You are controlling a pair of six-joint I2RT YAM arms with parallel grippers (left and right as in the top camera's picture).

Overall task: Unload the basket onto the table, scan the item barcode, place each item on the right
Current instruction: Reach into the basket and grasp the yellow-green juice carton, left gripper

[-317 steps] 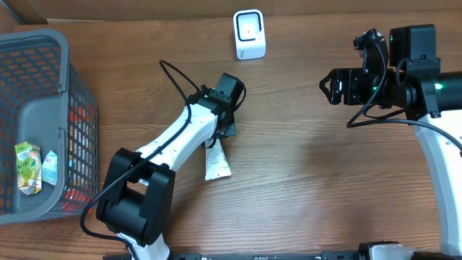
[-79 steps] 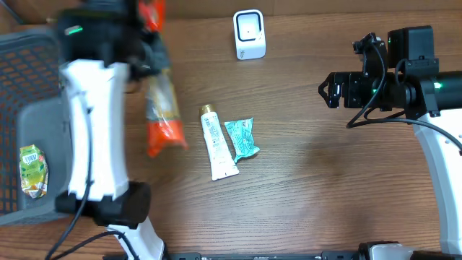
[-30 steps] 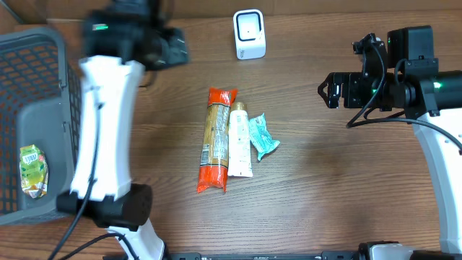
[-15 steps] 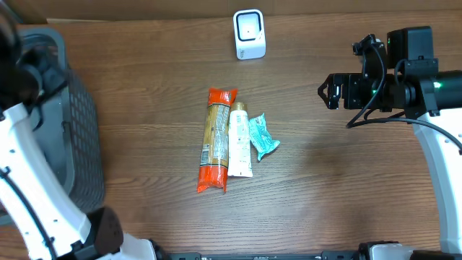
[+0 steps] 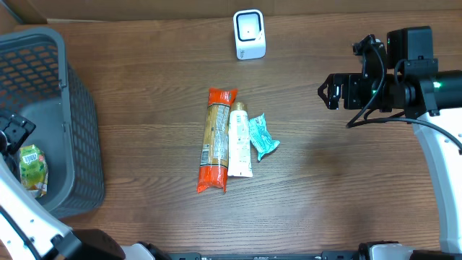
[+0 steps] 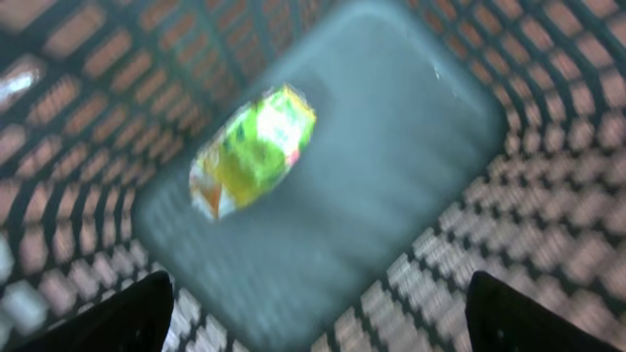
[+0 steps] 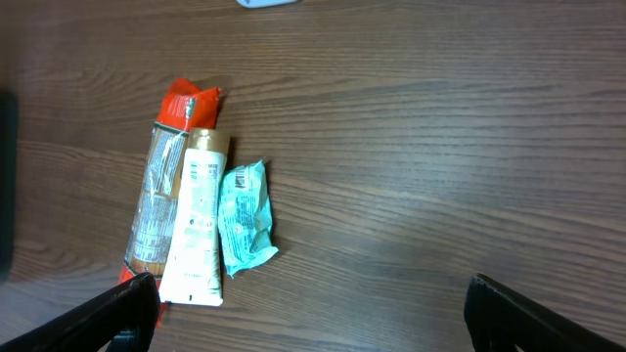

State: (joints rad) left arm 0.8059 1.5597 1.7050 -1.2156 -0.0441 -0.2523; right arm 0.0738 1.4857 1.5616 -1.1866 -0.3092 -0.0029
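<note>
Three items lie side by side mid-table: a long red-orange packet [image 5: 214, 141], a white tube [image 5: 240, 141] and a teal sachet [image 5: 262, 137]. The right wrist view shows the packet [image 7: 161, 186], tube [image 7: 196, 215] and sachet [image 7: 245, 215] too. A white scanner [image 5: 250, 34] stands at the back edge. My left gripper [image 5: 14, 133] hangs open over the grey basket [image 5: 79, 144], above a green-yellow packet [image 5: 32, 167] on its floor. The left wrist view is blurred; that packet [image 6: 252, 152] lies ahead of the open, empty gripper [image 6: 313, 323]. My right gripper [image 5: 328, 90] is open and empty, well right of the items.
The basket's mesh walls [image 6: 548, 147] surround my left gripper on all sides. Bare wooden table [image 7: 440, 176] lies between the right gripper [image 7: 313, 318] and the three items. The table's back edge runs just behind the scanner.
My left arm has swung from the table's back left to over the basket, and its jaws have spread wider. The three items and the right arm have not moved.
</note>
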